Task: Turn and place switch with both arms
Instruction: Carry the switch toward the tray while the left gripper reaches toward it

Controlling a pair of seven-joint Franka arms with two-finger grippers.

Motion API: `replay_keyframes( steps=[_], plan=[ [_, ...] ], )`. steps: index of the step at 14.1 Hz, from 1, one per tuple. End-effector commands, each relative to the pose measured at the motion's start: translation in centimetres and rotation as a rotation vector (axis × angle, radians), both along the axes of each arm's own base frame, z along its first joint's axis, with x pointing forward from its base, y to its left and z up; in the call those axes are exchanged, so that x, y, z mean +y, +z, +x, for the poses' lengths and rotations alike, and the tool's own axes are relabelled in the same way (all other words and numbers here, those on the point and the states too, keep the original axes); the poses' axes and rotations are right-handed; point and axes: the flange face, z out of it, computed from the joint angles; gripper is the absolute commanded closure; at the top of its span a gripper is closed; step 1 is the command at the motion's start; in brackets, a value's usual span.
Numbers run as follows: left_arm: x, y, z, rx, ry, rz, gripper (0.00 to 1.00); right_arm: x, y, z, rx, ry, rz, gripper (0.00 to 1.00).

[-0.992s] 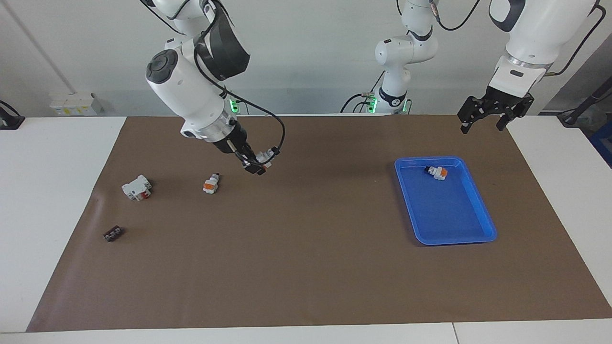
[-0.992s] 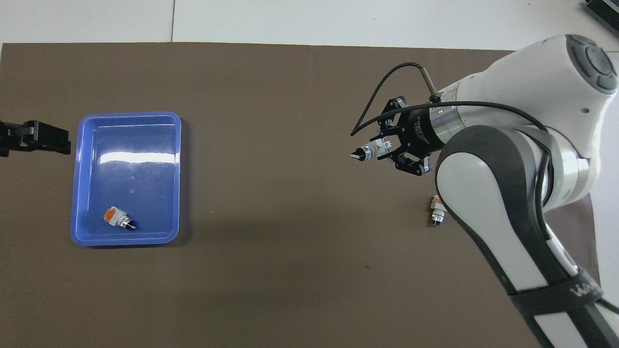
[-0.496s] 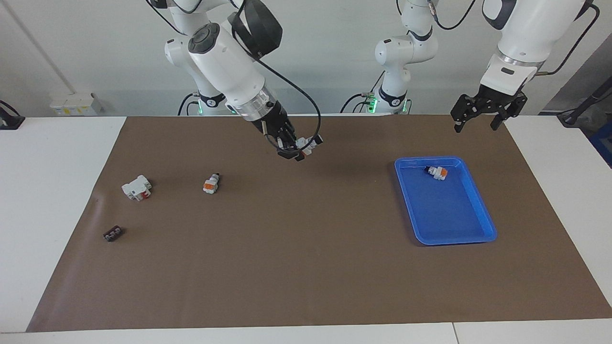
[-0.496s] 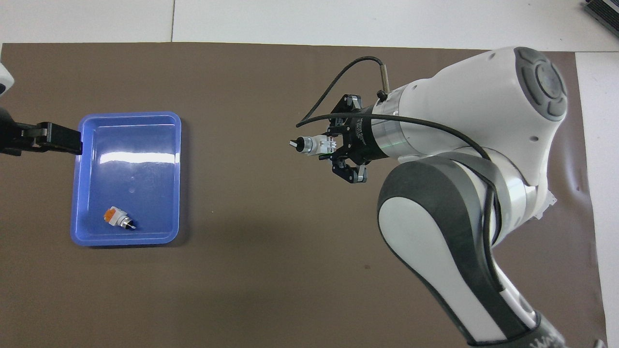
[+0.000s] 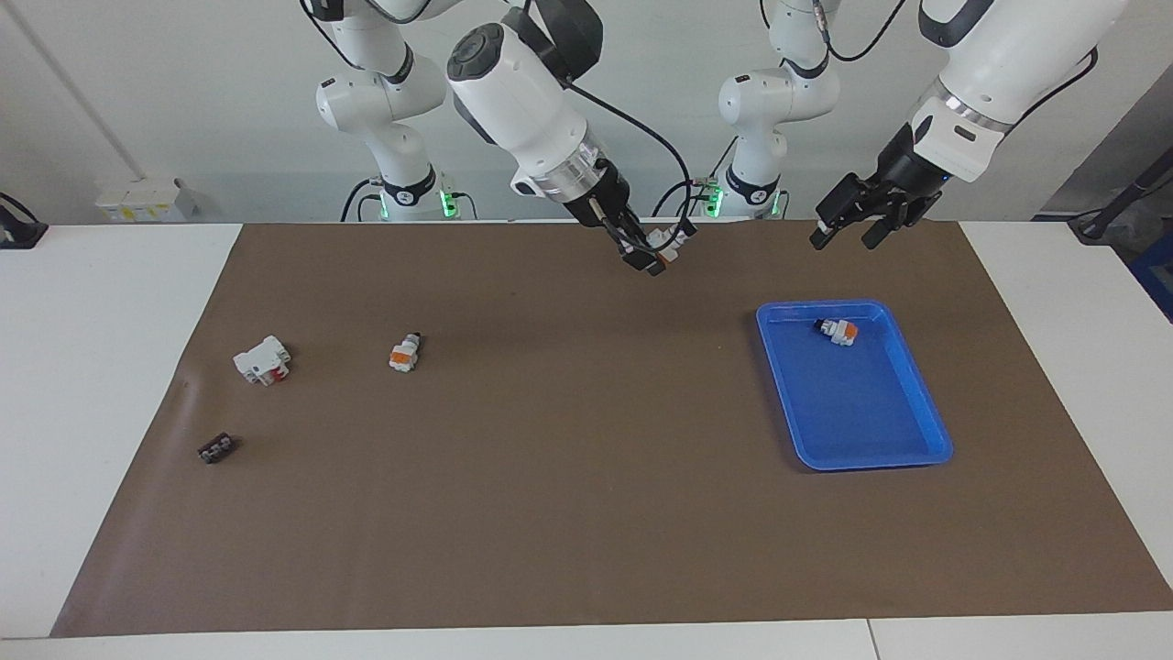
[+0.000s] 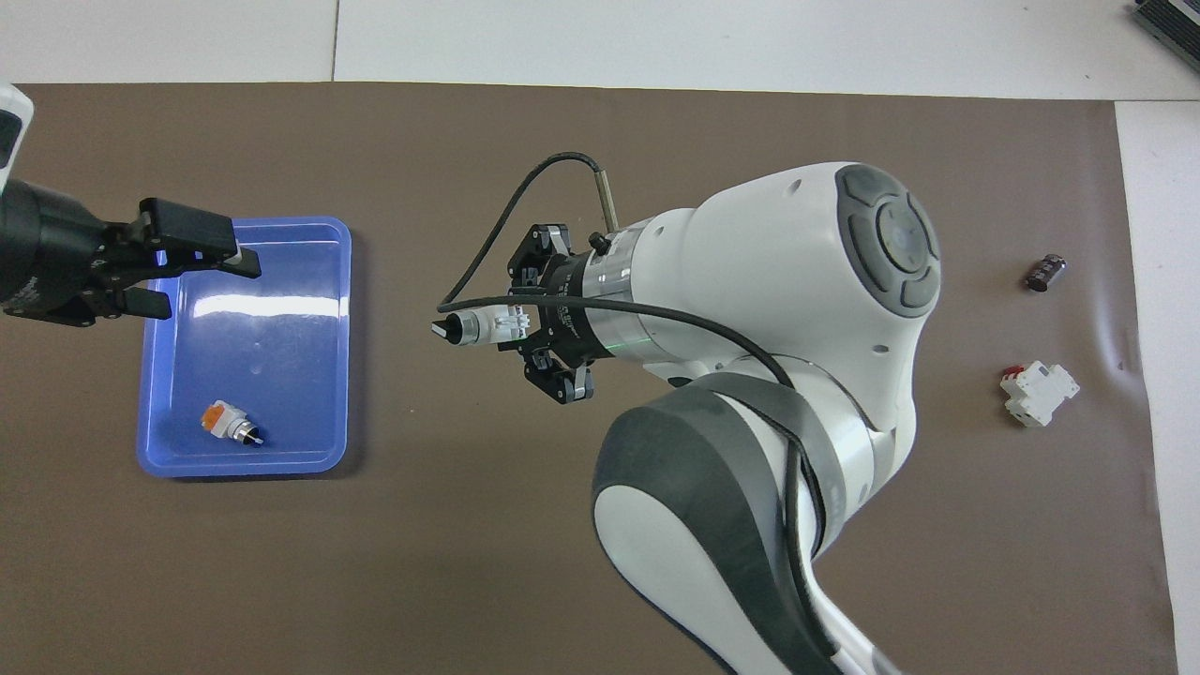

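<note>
My right gripper (image 5: 658,249) is shut on the switch (image 5: 667,240) and holds it in the air over the middle of the brown mat. In the overhead view the switch (image 6: 480,326) sticks out of the right gripper (image 6: 511,324), its black knob pointing toward the blue tray (image 6: 244,464). My left gripper (image 5: 843,236) is open and empty, raised in the air beside the tray (image 5: 916,431). In the overhead view the left gripper (image 6: 208,289) overlaps the tray's corner.
A twin white switch with an orange band (image 5: 836,330) lies in the tray and shows in the overhead view (image 6: 230,424). Another (image 5: 404,352) lies on the mat toward the right arm's end. Beside it are a white block with a red mark (image 5: 262,359) and a small dark part (image 5: 217,448).
My right gripper has carried the switch up and across the mat toward the left arm's end. My left gripper has swung in toward the tray and the switch.
</note>
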Motion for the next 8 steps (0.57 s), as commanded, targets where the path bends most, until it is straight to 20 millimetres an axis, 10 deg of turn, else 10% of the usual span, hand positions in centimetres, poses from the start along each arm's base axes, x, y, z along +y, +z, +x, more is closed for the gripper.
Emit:
replay_keyframes(
  steps=[1, 8],
  plan=[
    [-0.9, 0.0, -1.0, 0.072, 0.203, -0.104, 0.06, 0.3, 0.1, 0.4, -0.008, 0.019, 0.027, 1.0],
    [-6.0, -1.8, -2.7, 0.228, 0.603, -0.286, 0.33, 0.3, -0.1, 0.1, 0.004, 0.027, 0.018, 1.0]
  ],
)
